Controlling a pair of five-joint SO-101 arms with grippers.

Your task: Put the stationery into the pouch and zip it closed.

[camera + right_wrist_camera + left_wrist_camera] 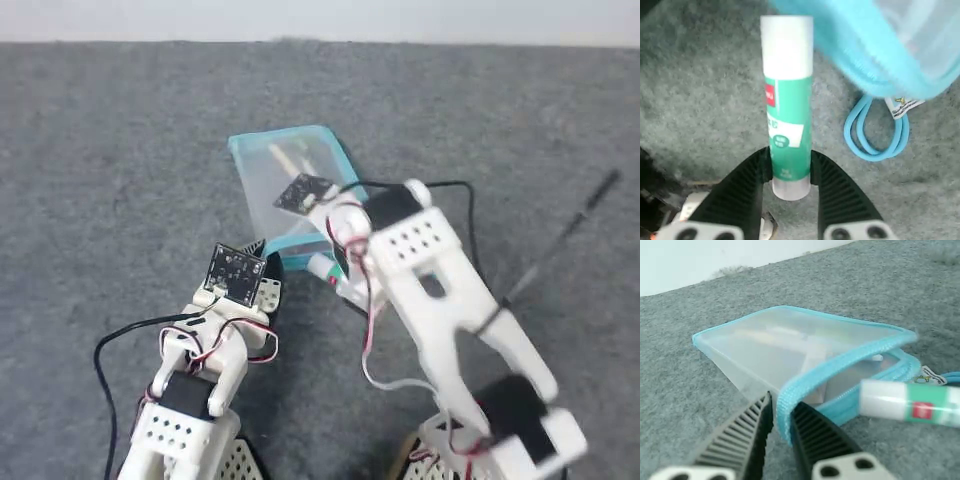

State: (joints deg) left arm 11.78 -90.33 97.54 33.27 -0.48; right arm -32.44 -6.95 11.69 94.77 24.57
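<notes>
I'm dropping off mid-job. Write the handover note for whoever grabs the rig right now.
Left gripper: shut on the blue zipper edge of the pouch, holding the mouth open.
Right gripper: shut on the glue stick, whose far end is at the mouth, not yet inside.
The pouch lies on the grey mat, with pale items already inside.
Done: some stationery is in.
Left: push the glue stick in, release, zip closed.
</notes>
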